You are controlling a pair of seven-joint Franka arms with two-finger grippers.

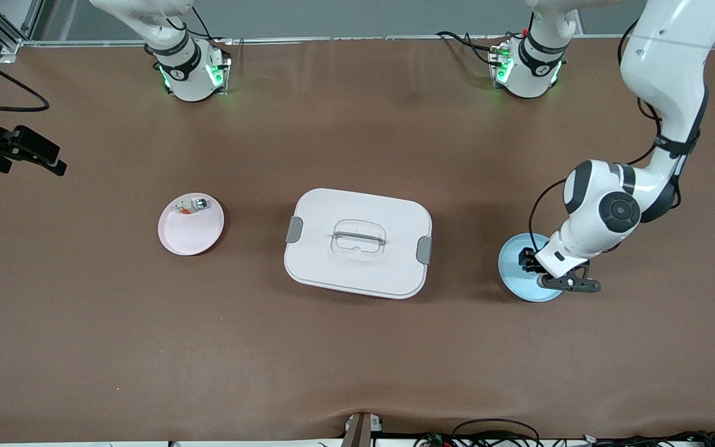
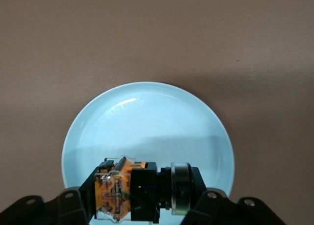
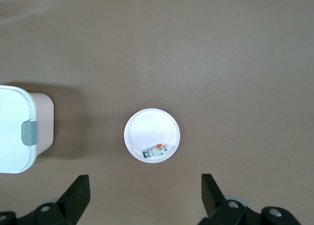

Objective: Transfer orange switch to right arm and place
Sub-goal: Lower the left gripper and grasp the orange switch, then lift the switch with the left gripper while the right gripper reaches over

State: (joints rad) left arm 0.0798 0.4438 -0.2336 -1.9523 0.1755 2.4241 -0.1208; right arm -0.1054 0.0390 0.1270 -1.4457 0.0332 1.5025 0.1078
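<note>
The left end effector (image 1: 534,264) is low over the blue plate (image 1: 512,273), which sits on the bench (image 1: 357,347) at the left arm's end. Its fingers are closed on the orange switch (image 2: 135,188); the left wrist view shows the switch clamped between the two pads, orange body at one end and round dark button at the other, lying sideways just above or on the plate surface. Whether it has cleared the plate cannot be told. Judgement: the grip is taken across the switch's length so that both ends are covered by the finger pads.

The right end effector (image 3: 144,198) is up in the air, its fingers spread wide and holding nothing. In the front view it shows only at the frame's edge, at the right arm's end. Its wrist view looks down on the pink plate (image 1: 191,225), which carries a whitish part with green and red bits (image 1: 195,205). This arm waits.

A white lidded box (image 1: 358,243) stands between the two plates, mid-bench. Judgement: the pick-up step is in hand; the handover and placing are not yet done. The box lies on the straight path between the arms, so the switch will likely need lifting well above it.
</note>
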